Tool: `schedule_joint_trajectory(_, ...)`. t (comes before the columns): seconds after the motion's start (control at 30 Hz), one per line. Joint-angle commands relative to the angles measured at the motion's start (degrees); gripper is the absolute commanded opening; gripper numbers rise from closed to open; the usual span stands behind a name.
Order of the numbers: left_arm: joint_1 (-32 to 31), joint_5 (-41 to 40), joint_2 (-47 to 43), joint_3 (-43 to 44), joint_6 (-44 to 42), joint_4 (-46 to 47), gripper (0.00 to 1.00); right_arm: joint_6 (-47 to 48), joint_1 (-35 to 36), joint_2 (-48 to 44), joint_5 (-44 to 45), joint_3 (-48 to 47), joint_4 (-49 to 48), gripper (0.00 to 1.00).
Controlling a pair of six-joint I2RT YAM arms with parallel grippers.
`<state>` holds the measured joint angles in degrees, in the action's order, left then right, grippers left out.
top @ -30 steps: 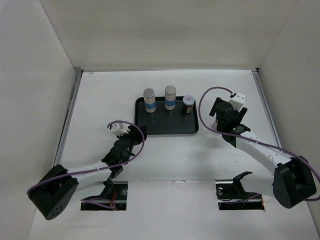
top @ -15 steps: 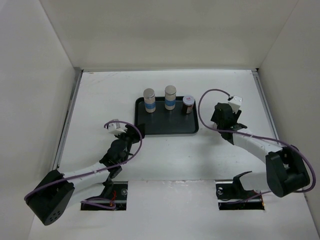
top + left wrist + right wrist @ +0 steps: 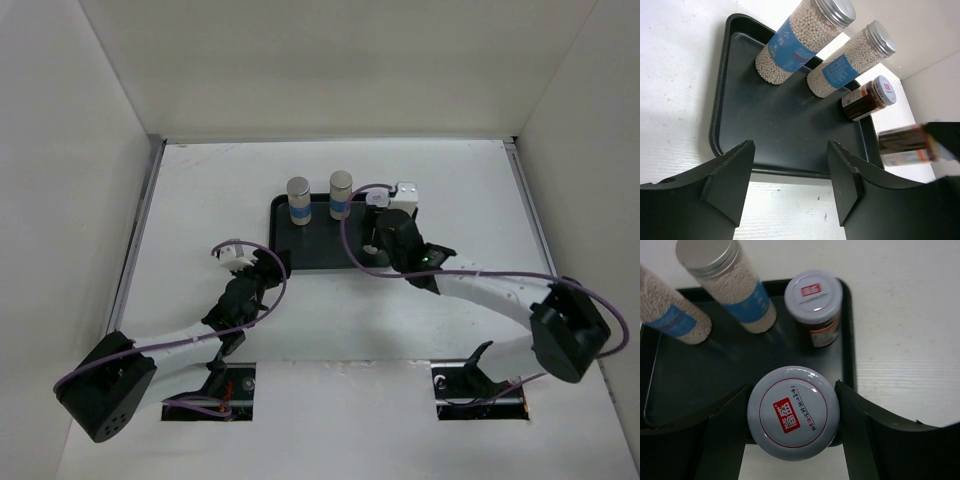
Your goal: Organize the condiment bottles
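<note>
While the left gripper hung just beside the near left corner of the black tray, its two fingers stood partly apart and held nothing. It looked like it was waiting out of the way.

On the tray, the bottles stood in a row along the far edge, likely so they were neat and left room in front. First came a tall pale bottle close to the far left corner. Next to it, but not touching, stood the second tall bottle. Then a short dark jar sat in the far right corner.

The last dark jar did not look set down yet. The right gripper squeezed its sides just under the white lid and held it upright over the near right part of the tray. Held straight like that, it could probably be put down standing, perhaps in front of the other jar.
</note>
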<state>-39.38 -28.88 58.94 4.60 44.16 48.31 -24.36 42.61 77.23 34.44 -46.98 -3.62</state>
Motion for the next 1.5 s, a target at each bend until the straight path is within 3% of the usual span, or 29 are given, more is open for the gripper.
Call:
schedule_joint_trajectory(0.0, 0.9, 0.0, -0.8, 1.3, 0.5, 3.2, 0.58, 0.0, 1.6, 5.4, -3.0, -6.4, -8.8, 0.57)
schedule_joint_trajectory(0.3, 1.6, 0.9, 0.3, 1.7, 0.8, 3.1, 0.59, 1.4, 3.3, 17.3, -2.8, -11.5, -13.0, 0.62)
schedule_joint_trajectory(0.5, 2.6, 1.1, 1.7, 2.3, 0.5, 3.1, 0.59, 3.1, 3.7, 12.7, -2.4, -9.8, -14.0, 1.00)
schedule_joint_trajectory(0.63, 3.9, 1.3, 2.9, 2.9, 0.0, 3.0, 0.66, 3.6, 2.2, 4.3, -1.0, -4.9, -14.0, 1.00)
schedule_joint_trajectory(0.7, 4.5, 1.1, 3.7, 3.9, -0.7, 2.1, 0.75, 3.4, 0.3, -0.7, 0.5, -1.6, -14.0, 1.00)
schedule_joint_trajectory(0.73, 5.1, 1.4, 3.6, 4.6, -1.3, 0.9, 1.00, 3.1, -0.8, -3.2, 1.2, 0.1, -14.0, 1.00)
schedule_joint_trajectory(0.93, 6.3, 1.5, -3.3, 11.7, -2.5, -17.4, 1.00, 2.2, -6.6, -11.9, 2.7, 8.4, -14.0, 1.00)
schedule_joint_trajectory(1.2, 11.5, 1.3, -3.7, 20.4, 0.9, -38.3, 1.00, -6.2, -10.8, -12.8, 4.3, 17.8, -20.9, 1.00)
schedule_joint_trajectory(1.47, 17.2, 1.4, -3.2, 25.6, 1.5, -49.5, 1.00, -7.9, -12.2, -14.5, 3.7, 20.5, -23.2, 1.00)
